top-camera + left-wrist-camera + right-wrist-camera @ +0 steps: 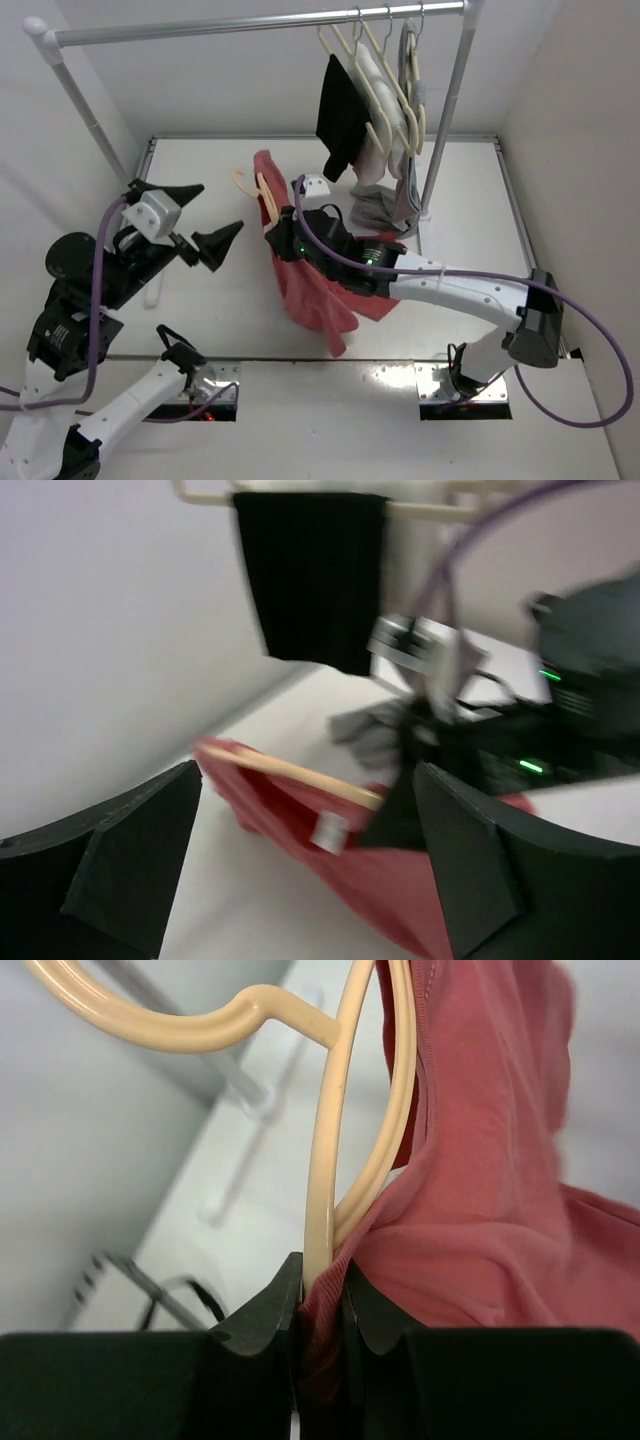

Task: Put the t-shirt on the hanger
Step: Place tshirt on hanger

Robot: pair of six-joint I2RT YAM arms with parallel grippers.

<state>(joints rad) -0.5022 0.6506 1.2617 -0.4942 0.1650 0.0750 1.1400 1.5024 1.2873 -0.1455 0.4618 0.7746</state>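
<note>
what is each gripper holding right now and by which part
Right gripper: shut on the hanger, on one thin arm of its frame, with t-shirt cloth pinched alongside. Left gripper: open, holding nothing.

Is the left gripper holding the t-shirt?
No, the left gripper is open with nothing between its fingers.

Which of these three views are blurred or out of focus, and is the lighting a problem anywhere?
Left wrist: smeared by motion blur throughout, so the t-shirt, the hanger and the black garment all have soft edges. Right wrist: the fingers and the hanger between them are crisp, while everything behind them is defocused. Top external: sharp and evenly lit, with no harsh glare.
</note>
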